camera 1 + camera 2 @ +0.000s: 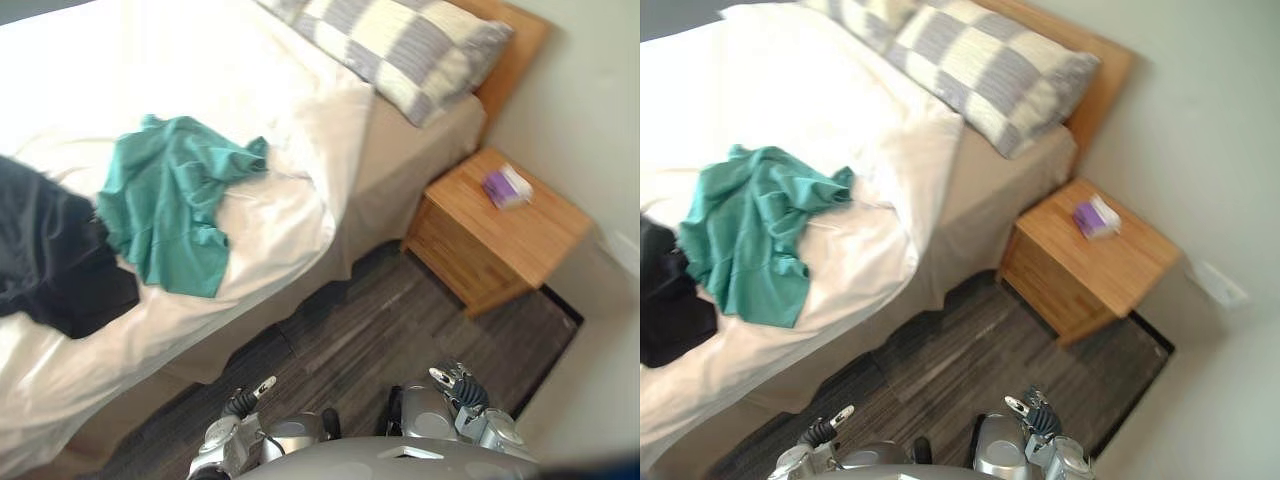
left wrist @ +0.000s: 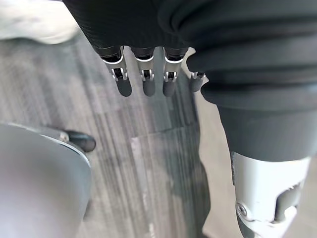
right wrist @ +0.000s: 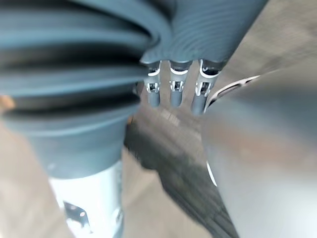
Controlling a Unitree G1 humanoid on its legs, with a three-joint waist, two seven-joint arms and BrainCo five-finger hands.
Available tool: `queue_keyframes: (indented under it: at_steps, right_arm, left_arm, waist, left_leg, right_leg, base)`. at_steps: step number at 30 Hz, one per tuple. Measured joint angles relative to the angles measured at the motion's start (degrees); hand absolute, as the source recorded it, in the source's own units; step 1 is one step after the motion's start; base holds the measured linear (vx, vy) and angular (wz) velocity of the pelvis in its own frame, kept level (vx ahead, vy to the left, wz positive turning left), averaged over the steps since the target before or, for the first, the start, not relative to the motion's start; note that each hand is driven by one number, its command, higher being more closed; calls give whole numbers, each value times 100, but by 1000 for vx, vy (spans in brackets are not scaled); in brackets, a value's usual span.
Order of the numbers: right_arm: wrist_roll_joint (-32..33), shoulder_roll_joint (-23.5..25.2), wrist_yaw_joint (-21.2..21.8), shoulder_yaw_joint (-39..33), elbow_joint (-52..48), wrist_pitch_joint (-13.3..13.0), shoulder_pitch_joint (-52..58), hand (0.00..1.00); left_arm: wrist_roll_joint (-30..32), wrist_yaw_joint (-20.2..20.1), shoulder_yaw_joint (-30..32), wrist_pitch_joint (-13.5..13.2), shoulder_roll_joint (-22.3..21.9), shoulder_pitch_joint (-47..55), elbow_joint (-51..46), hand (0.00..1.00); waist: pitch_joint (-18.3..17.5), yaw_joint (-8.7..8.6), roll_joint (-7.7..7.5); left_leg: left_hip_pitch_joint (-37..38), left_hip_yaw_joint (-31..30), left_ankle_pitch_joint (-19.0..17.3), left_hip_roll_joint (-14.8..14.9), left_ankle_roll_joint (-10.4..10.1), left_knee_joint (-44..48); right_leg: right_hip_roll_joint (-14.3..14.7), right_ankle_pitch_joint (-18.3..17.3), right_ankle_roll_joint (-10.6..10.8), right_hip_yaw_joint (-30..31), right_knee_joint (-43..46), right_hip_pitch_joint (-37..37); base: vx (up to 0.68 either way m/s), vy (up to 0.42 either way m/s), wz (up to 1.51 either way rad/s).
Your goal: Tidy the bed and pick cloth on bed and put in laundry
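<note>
Hanging above the dark plank floor (image 2: 148, 163), the left hand (image 2: 144, 79) has its fingers straight and side by side, pointing down; they hold nothing and touch nothing. The right hand (image 3: 173, 91) is the same in its own wrist view, with straight, empty fingers over the floor.

The head views take in the bed, of which the left wrist view shows only the beige skirt. At the left edge a black garment (image 1: 50, 255) lies crumpled on the white duvet (image 1: 270, 110). Just beside it, touching it, a teal cloth (image 1: 165, 205) is spread in loose folds near the bed's side. Further right, a grey-and-cream checked pillow (image 1: 400, 50) rests against the wooden headboard (image 1: 515, 50). Beside the bed stands a wooden nightstand (image 1: 500, 240) with a small purple-and-white packet (image 1: 507, 186) on top.
</note>
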Motion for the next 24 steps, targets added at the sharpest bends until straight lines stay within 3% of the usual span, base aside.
queue_keyframes:
  at_steps: [1, 3, 4, 5, 6, 7, 10, 12, 14, 16, 18, 21, 24]
  right_arm:
    - [0, 6, 0, 6, -19, -3, 2, 0]
    - [16, 111, -6, 18, 0, 1, 59, 0]
    - [87, 131, 22, 57, 37, -4, 39, 0]
    - [142, -34, 12, 115, 59, 4, -125, 0]
    - [219, -76, 42, 219, 15, -4, -165, 0]
    - [252, -99, 59, 257, -35, 3, -227, 0]
    - [356, 2, 37, 394, -57, 37, -207, 0]
    - [364, 61, -62, 364, -62, 59, -153, 0]
    - [422, 21, -147, 300, -61, 55, 14, 0]
    - [457, 22, -298, 135, -21, 69, 204, 0]
    - [485, 8, -425, -79, 38, 84, 222, 0]
    - [736, 105, -722, -548, 175, 133, 258, 0]
    - [1044, 203, -1149, -956, 284, 120, 439, 0]
  left_arm:
    - [13, -1, 6, -4, 2, -3, -6, 0]
    - [227, -28, 119, -93, 72, 63, -60, 0]
    - [323, -47, 189, -107, 76, 48, -34, 0]
    - [434, -111, 231, -112, -108, 63, -31, 0]
    - [516, -194, 325, -159, -222, 105, -33, 0]
    - [542, -234, 330, -179, -269, 107, -40, 0]
    - [539, -231, 327, -172, -256, 159, -206, 0]
    - [526, -180, 319, -178, -262, 157, -251, 0]
    - [529, -135, 312, -233, -268, 147, -247, 0]
    - [537, -142, 223, -303, -385, 138, -210, 0]
    - [607, -207, 91, -315, -394, 112, -171, 0]
    - [754, -256, 79, -314, -394, 65, 15, 0]
    - [748, -248, 76, -213, -288, 67, 36, 0]
  waist:
    - [-5, 0, -15]
    - [-89, 42, -266]
    - [-56, 41, -186]
    - [-53, 118, 113]
    - [-84, 100, 108]
    - [-101, 102, 245]
    - [-167, 185, 118]
    - [-174, 179, 130]
    - [-190, 146, 139]
    - [-287, 44, 227]
    - [-368, -4, 255]
    - [-504, -137, 316]
    - [-553, -137, 170]
  left_leg:
    - [6, -151, -58, 13, -95, 61]
    - [16, -269, -525, -9, -561, 460]
    - [47, -237, -765, 64, -619, 638]
    - [112, -165, -810, 375, -692, 734]
    - [210, -46, -727, 508, -831, 714]
    - [305, 24, -696, 633, -838, 704]
    - [65, 285, -368, 712, -899, 1296]
    - [-348, 593, -165, 871, -1003, 2129]
    - [-519, 1364, -255, 1199, -991, 2575]
    - [-487, 2351, -186, 1429, -943, 1949]
    - [-408, 2734, 45, 1349, -981, 1199]
    - [-181, 2765, 111, 1191, -1033, 169]
    - [21, 2777, 286, 1074, -1102, -203]
  right_leg:
    - [46, 241, -11, 263, -385, -20]
    - [14, 1410, -16, 976, -1406, 105]
    - [36, 1659, -78, 906, -1192, 139]
    - [291, 1712, -175, 763, -976, 122]
    - [322, 1301, -269, 661, -852, 234]
    - [424, 1161, -362, 543, -690, 277]
    - [411, 687, -490, 385, -455, 338]
    - [346, 620, -569, 203, -726, 661]
    - [275, 630, -591, -125, -1053, 1057]
    - [162, 618, -583, -577, -1199, 1313]
    - [124, 596, -512, -724, -1240, 1296]
    - [186, 785, -475, -1028, -1564, 1324]
    - [163, 875, -435, -1077, -1758, 1505]
  base:
    - [432, -392, 158]
    - [439, -439, 151]
    - [385, -428, 90]
    - [343, -384, 59]
    - [332, -358, 33]
    - [251, -275, 41]
    - [197, -362, 29]
    - [119, -214, 63]
    - [121, -140, 83]
    - [88, -31, 91]
    - [113, 58, 64]
    - [145, 71, 47]
    - [81, 45, 15]
